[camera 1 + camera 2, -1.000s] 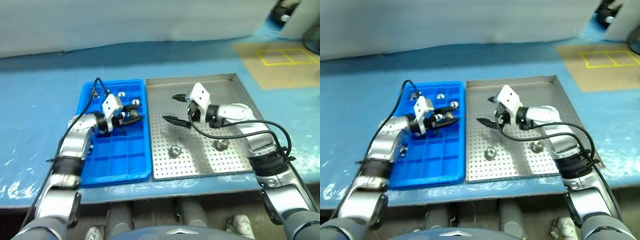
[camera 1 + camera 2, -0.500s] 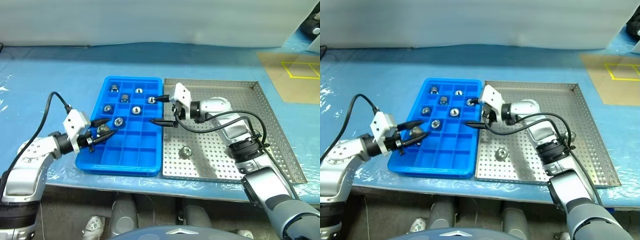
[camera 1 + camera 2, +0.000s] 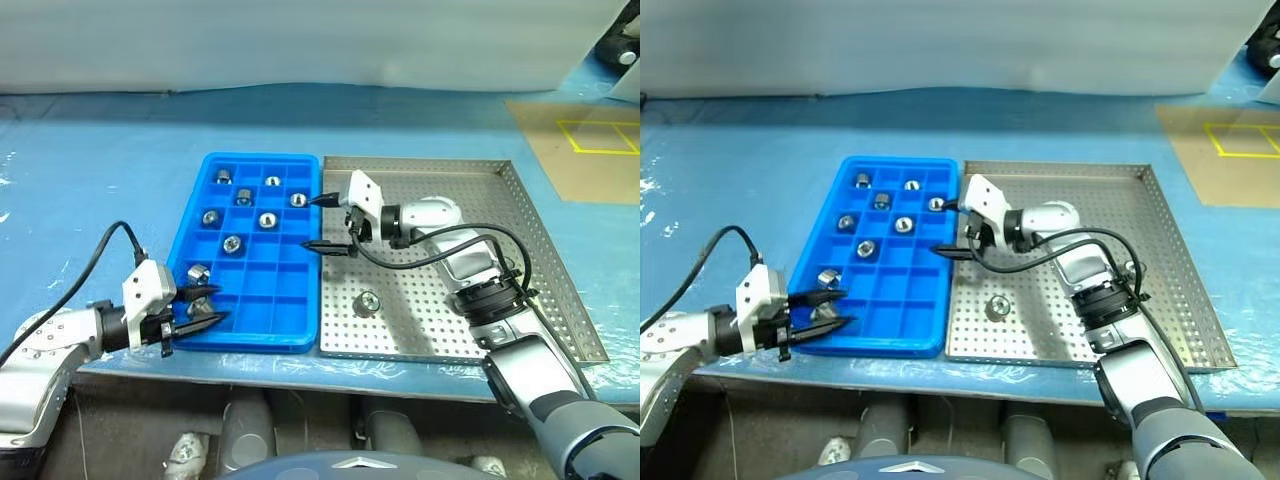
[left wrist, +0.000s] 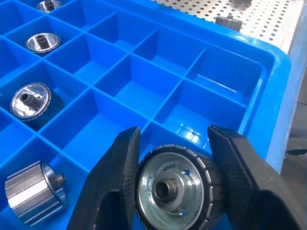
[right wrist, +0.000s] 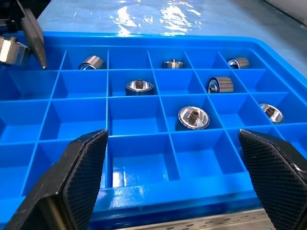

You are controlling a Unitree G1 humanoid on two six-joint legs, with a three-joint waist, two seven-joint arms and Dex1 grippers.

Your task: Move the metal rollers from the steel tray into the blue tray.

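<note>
A: Left jaws [image 4: 170,158] are clenched on a roller [image 4: 175,189], over the near-left corner of the blue tray [image 3: 300,340]. Right jaws [image 3: 322,222] spread wide, nothing in them, hovering over the blue tray's edge that meets the steel tray [image 3: 560,300].

B: Drop plan?

A: Centre the roller over an empty cell before releasing. The wrist view shows free cells just beyond it. Lower it inside the walls so it can't bounce out.

B: What's left?

A: Two rollers on the steel tray [image 3: 369,302], one just beside the blue tray. Right arm should take them; I'd say it's nearly done.
</note>
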